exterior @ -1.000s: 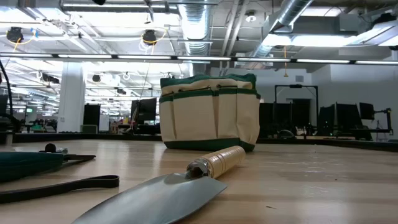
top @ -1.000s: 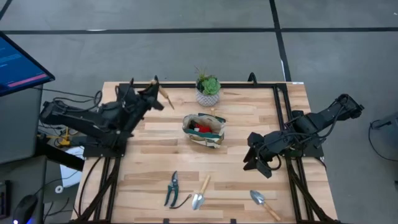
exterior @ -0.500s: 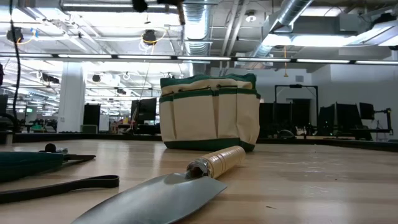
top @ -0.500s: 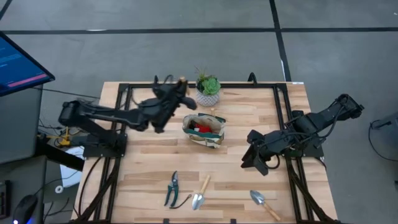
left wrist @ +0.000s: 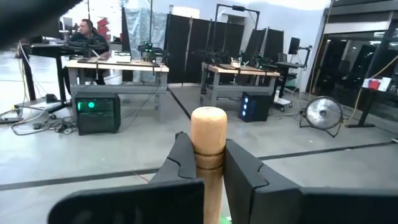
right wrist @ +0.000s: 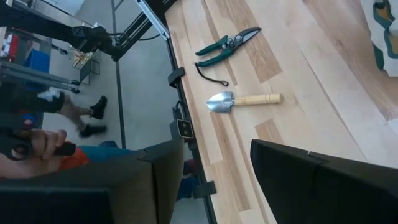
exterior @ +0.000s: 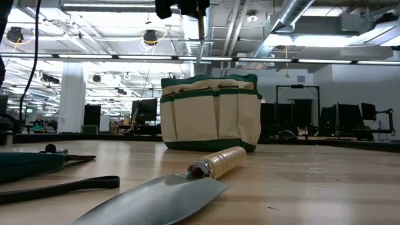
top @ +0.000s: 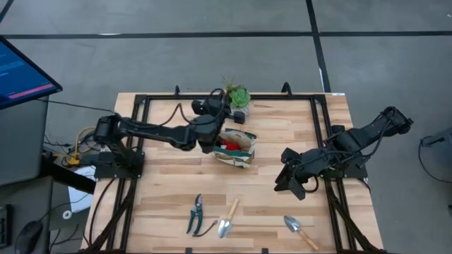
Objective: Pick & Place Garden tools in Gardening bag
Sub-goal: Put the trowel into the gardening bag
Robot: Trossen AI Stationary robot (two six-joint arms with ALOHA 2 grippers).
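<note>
The gardening bag (top: 232, 147) is overhung at its 10 o'clock rim by the left gripper (top: 220, 111), by which a wooden-handled tool (left wrist: 208, 149) is clamped. The potted plant (top: 236, 99) stands close at 12 o'clock. Bare table (top: 282, 134) is left at 3 o'clock. The pruning shears (top: 195, 213) and two trowels (top: 227, 219) lie well apart at 6 o'clock.

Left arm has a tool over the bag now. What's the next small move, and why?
Probably lower the left gripper straight down and release. Its fingers are shut on a wooden-handled tool, held upright above the bag, tip still clear of the opening. The right gripper waits open over the table's right half.
</note>
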